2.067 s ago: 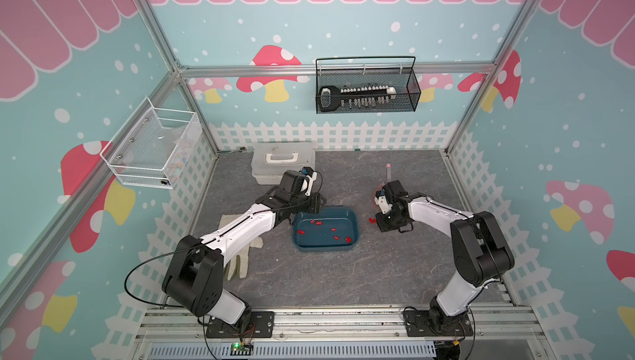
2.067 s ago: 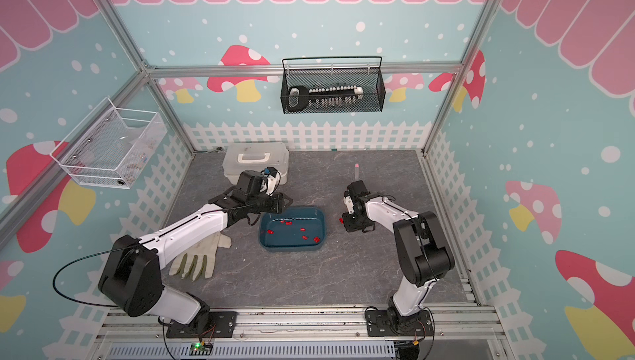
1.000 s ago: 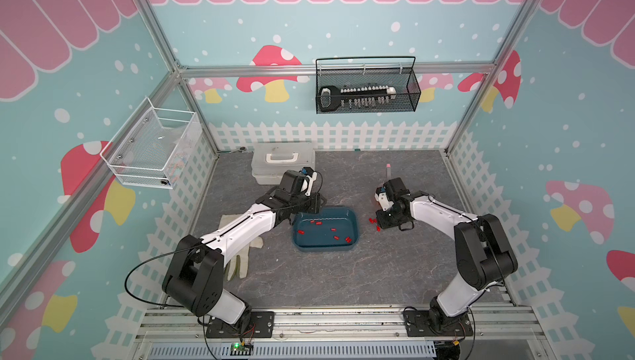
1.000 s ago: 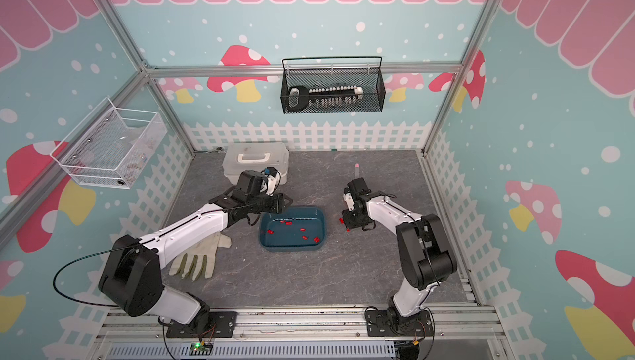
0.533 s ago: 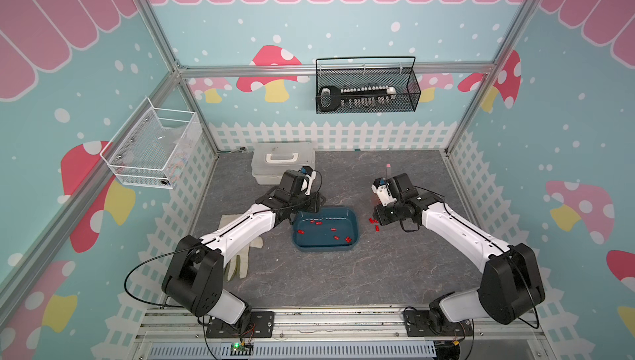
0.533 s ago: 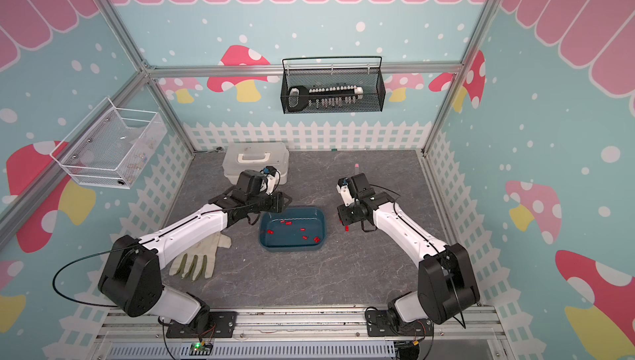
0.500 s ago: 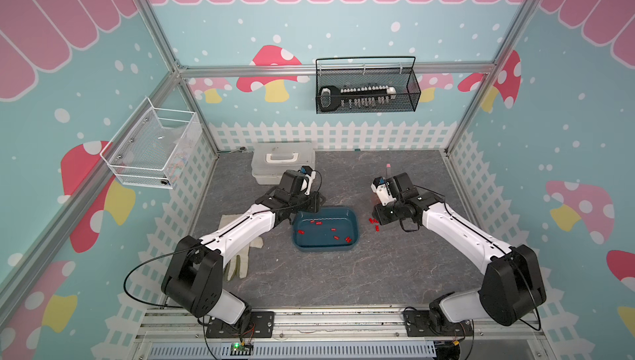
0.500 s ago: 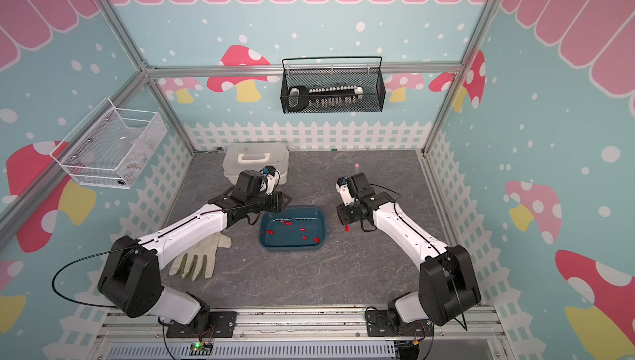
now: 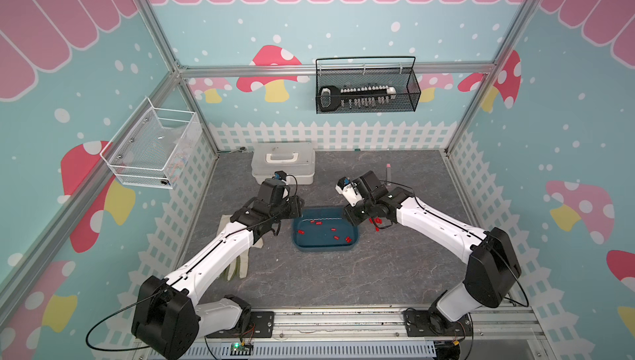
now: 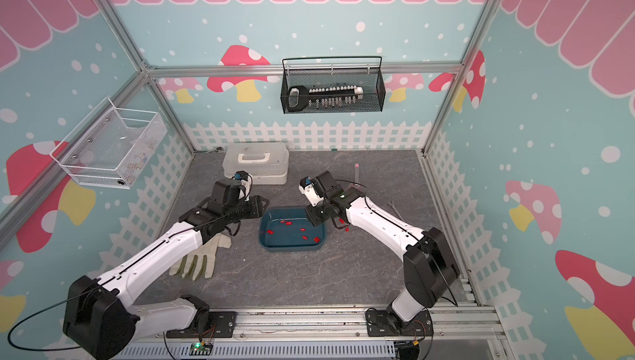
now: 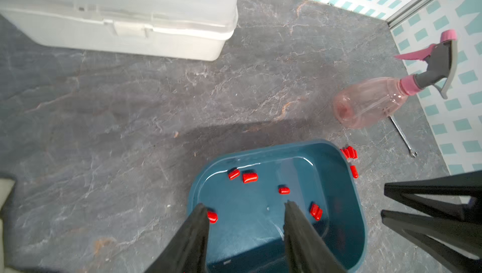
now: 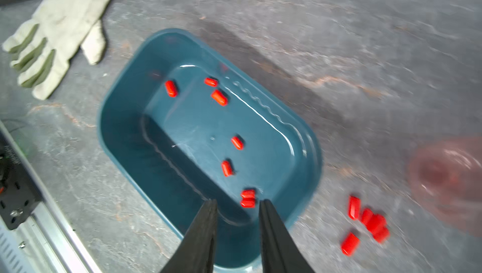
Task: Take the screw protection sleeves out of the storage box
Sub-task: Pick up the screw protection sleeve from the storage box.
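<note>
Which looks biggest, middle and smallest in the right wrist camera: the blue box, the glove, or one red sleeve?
1. storage box, biggest.
2. glove, next, though partly out of frame.
3. red sleeve, smallest by far.

Both top views are bright, with even overhead light, sharp, and soft shadows on the surface [image 9: 343,279]. Glare streaks the box [image 9: 321,247] along its 12 o'clock wall. Right wrist view is motion-blurred, the bottle [image 12: 448,177] smeared; left wrist view is crisp.
</note>
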